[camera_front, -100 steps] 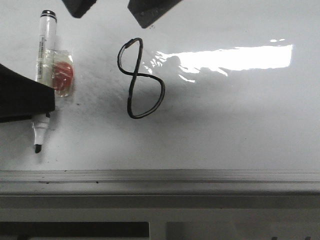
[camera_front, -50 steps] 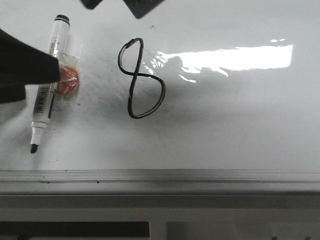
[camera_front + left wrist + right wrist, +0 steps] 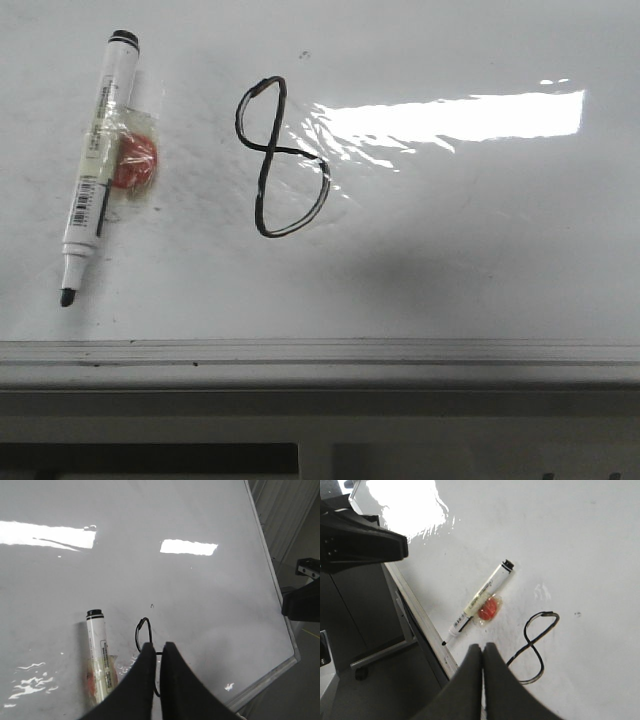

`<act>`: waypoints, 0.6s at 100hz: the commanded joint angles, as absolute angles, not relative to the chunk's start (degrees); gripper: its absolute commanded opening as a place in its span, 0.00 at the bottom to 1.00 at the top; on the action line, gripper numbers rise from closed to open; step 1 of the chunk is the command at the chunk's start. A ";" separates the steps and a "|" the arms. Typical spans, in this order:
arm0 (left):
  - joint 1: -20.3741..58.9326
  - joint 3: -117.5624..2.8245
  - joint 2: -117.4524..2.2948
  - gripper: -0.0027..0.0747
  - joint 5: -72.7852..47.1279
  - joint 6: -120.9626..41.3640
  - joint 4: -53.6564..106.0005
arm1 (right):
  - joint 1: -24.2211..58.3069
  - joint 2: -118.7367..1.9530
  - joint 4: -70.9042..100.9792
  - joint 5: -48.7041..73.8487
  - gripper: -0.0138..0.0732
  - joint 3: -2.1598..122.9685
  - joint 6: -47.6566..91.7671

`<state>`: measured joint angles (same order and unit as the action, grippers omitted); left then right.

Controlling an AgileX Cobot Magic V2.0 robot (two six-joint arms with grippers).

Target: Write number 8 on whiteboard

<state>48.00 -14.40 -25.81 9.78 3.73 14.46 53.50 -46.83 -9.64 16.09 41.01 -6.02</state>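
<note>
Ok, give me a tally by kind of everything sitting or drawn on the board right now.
Markers: 1, uncapped marker
Red pads taped to the marker: 1, red pad
Drawn figures: 1, number 8
Total: 3, all on the whiteboard

The right pincer hangs above the whiteboard, its two fingers pressed together. Past them lies a white marker, uncapped, tip toward the board's edge rail. A red lump in clear wrap touches its barrel. The number 8 sits nearby.
</note>
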 commanded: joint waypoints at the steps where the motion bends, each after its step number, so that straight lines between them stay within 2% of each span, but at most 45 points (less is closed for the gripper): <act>1: 47.98 -13.51 -21.59 0.01 11.25 2.20 13.88 | 53.50 -40.75 -12.14 5.90 0.09 35.72 -5.91; 13: 47.98 -10.00 -14.56 0.01 8.12 1.07 13.88 | 53.50 -33.58 -12.97 1.49 0.09 27.44 -5.91; 30: 47.98 -7.14 -6.58 0.01 3.97 1.02 13.88 | 53.50 -25.63 -12.97 1.65 0.09 20.83 -5.91; 60: 47.98 -5.53 -4.95 0.01 3.72 1.02 13.88 | 53.50 -21.77 -12.97 1.74 0.09 18.25 -5.91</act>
